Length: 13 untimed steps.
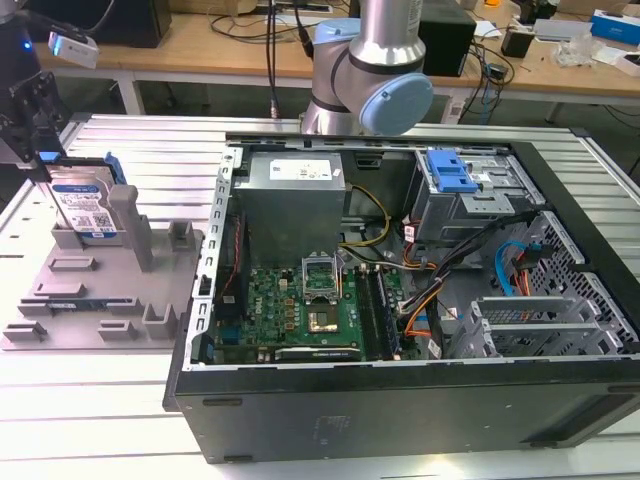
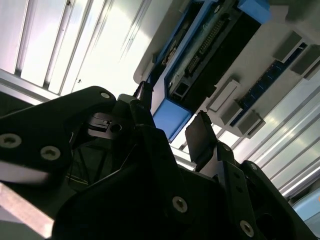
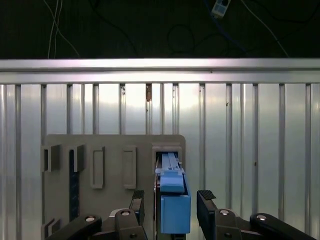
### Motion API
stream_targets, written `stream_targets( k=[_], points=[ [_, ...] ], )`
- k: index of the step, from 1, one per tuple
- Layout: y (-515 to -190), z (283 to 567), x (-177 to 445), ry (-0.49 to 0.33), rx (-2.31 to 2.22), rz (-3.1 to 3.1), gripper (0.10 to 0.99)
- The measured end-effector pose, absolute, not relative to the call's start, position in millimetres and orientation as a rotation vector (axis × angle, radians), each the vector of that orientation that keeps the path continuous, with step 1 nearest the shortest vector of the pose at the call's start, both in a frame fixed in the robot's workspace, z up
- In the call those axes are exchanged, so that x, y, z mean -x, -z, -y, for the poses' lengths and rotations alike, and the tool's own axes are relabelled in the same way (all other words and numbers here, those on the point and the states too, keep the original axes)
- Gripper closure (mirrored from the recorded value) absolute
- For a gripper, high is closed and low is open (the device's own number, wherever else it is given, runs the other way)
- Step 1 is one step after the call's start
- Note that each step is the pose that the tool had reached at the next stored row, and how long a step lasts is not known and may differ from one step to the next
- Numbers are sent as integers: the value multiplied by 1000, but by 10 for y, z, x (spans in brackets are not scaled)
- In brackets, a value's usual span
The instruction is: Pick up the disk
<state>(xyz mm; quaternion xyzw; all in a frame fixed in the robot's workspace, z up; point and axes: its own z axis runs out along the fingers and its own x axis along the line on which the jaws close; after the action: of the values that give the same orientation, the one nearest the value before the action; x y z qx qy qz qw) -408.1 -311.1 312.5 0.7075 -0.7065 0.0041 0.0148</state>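
The disk (image 1: 85, 207) stands on edge in a slot of the grey plastic fixture (image 1: 95, 290) at the exterior view's left, its white-and-blue label facing out and blue rails on its sides. My gripper (image 1: 38, 160) hangs just above its near upper corner. In both wrist views the black fingers (image 3: 206, 197) straddle the disk's blue rail (image 3: 174, 202) with a small gap on each side, so the gripper (image 3: 171, 197) is open around it. From the second wrist view, the disk's (image 2: 200, 55) blue end sits between the two pads (image 2: 199, 136), with the gripper (image 2: 172, 120) open.
An open computer case (image 1: 400, 300) with motherboard, cables and a blue-latched drive cage (image 1: 450, 172) lies right of the fixture. The arm's base (image 1: 375, 70) rises behind it. Everything rests on a slatted aluminium table (image 1: 120, 400). Workbenches stand at the back.
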Motion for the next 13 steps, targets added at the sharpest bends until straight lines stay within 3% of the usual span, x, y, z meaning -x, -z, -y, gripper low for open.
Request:
stream_targets(
  k=[8, 9, 11, 13],
  points=[
    [-3058, 3110, 4081, -13, -2203, 2198, 545],
    [-3052, 3110, 4081, -13, -2202, 2198, 557],
    [-3038, 3110, 4081, -13, -2203, 2198, 694],
    [-3032, 3110, 4081, -13, -2203, 2198, 694]
  ],
)
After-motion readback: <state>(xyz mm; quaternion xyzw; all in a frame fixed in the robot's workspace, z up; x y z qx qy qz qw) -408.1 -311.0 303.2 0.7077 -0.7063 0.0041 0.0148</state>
